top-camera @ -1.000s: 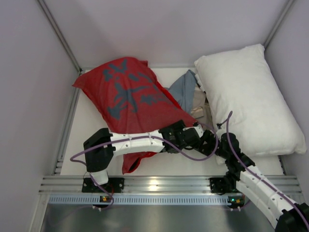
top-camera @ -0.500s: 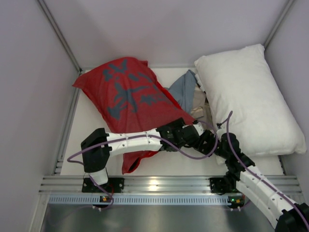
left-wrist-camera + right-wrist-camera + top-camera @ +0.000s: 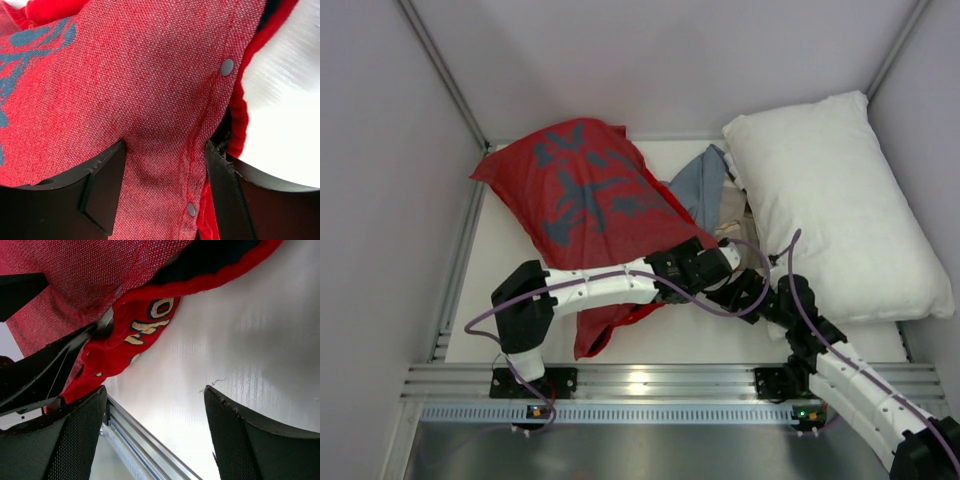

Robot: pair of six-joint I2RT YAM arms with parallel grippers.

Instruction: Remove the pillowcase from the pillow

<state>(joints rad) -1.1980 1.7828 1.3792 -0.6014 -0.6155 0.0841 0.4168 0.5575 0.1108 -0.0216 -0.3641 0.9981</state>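
Pillowcase (image 3: 580,200) lies left of centre on the table (image 3: 510,290) and bulges. The pillow is judged to be inside, unseen, so removal has hardly begun. Left gripper (image 3: 165,155) is spread, straddling the snap-studded hem (image 3: 200,165). Right gripper (image 3: 155,395) is spread and empty beside that hem.
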